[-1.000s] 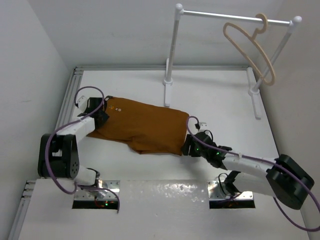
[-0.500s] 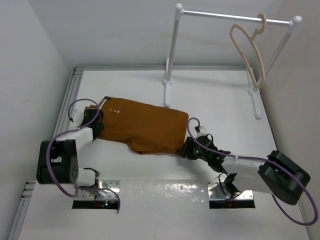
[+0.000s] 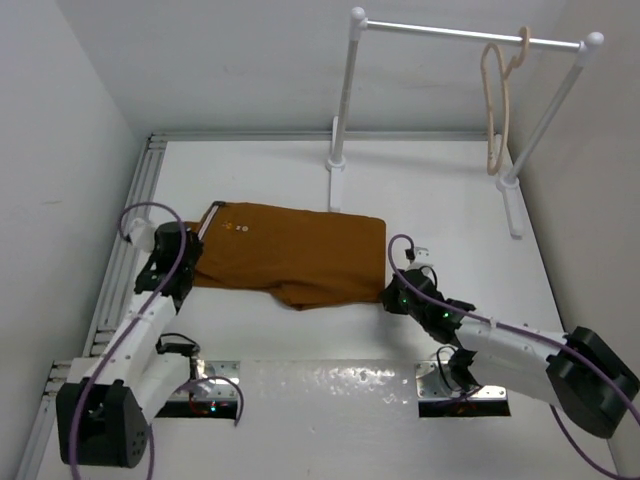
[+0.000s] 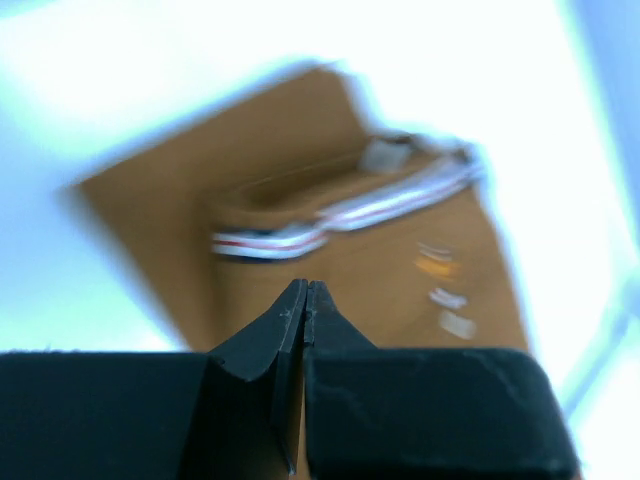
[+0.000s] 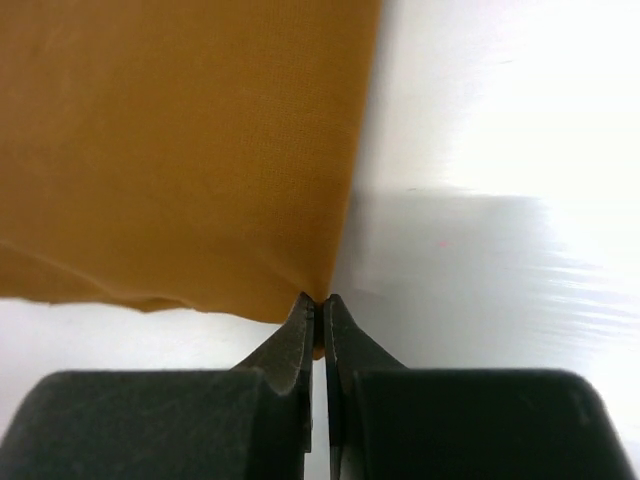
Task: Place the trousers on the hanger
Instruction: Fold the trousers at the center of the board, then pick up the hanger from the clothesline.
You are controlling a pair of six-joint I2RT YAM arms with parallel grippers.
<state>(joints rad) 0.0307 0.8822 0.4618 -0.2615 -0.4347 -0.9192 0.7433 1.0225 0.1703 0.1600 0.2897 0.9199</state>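
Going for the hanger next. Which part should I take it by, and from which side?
Low on the hanger, near its lower end, coming from the table side. It hangs by its hook from the rail, turned nearly edge-on to the top camera, so the lower end hangs free and thin. Lifting from there should probably unhook it.

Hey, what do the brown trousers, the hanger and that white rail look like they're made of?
Trousers: woven cloth, matte rust-brown; they lie limp with soft creases. Hanger: thin, pale beige, probably plastic or light wood; too small to tell. Rail: white tubing, smooth with a slight sheen, likely painted metal or plastic.
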